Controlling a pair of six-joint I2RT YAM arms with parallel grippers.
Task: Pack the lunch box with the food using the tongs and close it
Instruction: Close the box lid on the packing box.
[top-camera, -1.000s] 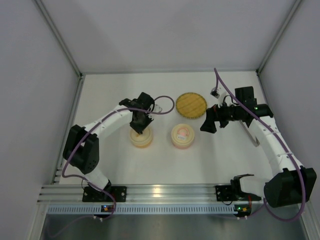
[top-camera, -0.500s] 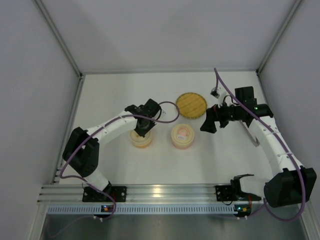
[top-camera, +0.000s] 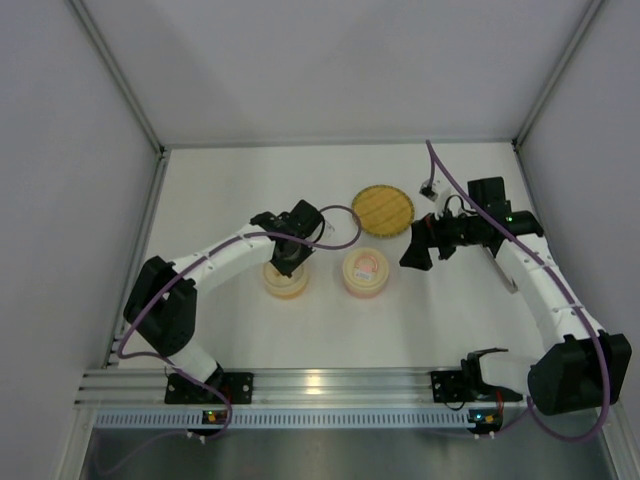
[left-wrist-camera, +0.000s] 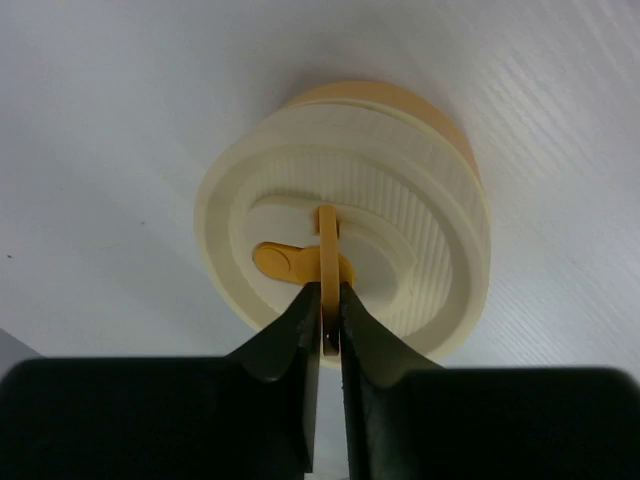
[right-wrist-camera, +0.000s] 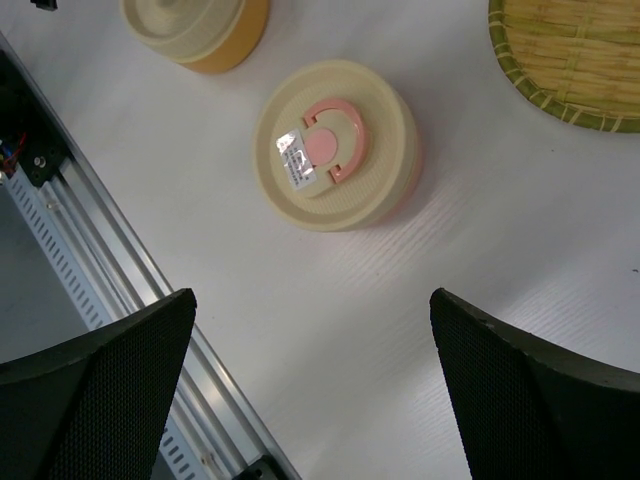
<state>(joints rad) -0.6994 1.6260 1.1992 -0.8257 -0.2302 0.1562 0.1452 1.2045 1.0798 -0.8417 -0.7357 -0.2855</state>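
The orange lunch box (top-camera: 283, 281) stands with its cream lid (left-wrist-camera: 400, 190) on. My left gripper (left-wrist-camera: 322, 292) is shut on the lid's upright orange handle (left-wrist-camera: 327, 232), right over the box (top-camera: 289, 254). The pink lunch box (top-camera: 365, 272) sits lidded beside it, its pink handle (right-wrist-camera: 335, 143) lying flat. My right gripper (right-wrist-camera: 310, 300) hovers open and empty to the right of the pink box (top-camera: 415, 250). A slim grey strip, apparently the tongs (top-camera: 503, 272), lies partly under my right forearm. No food shows in any view.
A round woven plate (top-camera: 383, 208) lies behind the two boxes, and its edge (right-wrist-camera: 570, 70) shows in the right wrist view. White walls close in the table on three sides. An aluminium rail (top-camera: 330, 385) runs along the near edge.
My left gripper has turned slightly over the orange box and stayed on its lid handle. The right arm has barely moved.
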